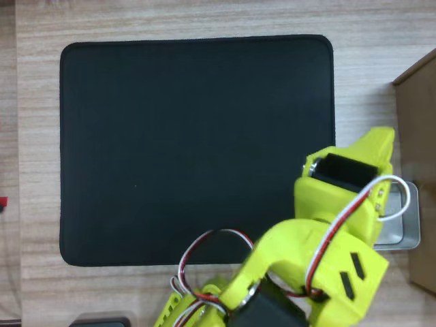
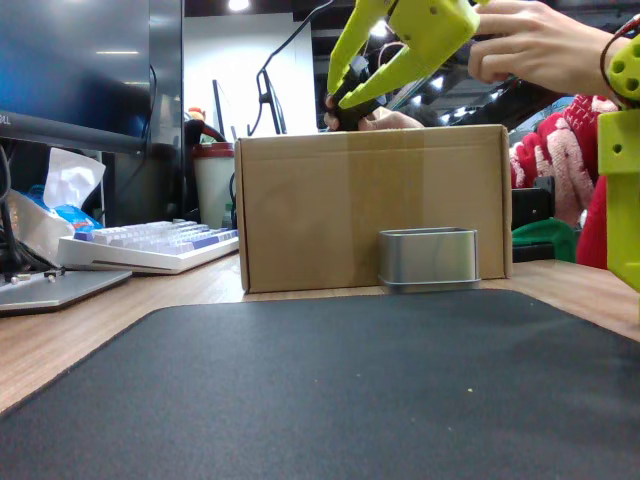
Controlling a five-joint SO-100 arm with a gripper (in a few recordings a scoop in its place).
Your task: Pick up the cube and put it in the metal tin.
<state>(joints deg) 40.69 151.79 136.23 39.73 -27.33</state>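
We see the yellow-green two-fingered hand raised with fingers closed, above a brown cardboard box; below it, rightward, the shiny silver rectangular metal tin touches the box.

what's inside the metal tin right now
Cannot tell. In the fixed view the metal tin is seen side-on, so its wall hides the inside. In the overhead view the yellow arm covers most of it; the visible corner looks bare.

The black mat lies bare; the cardboard box walls in the metal tin behind.
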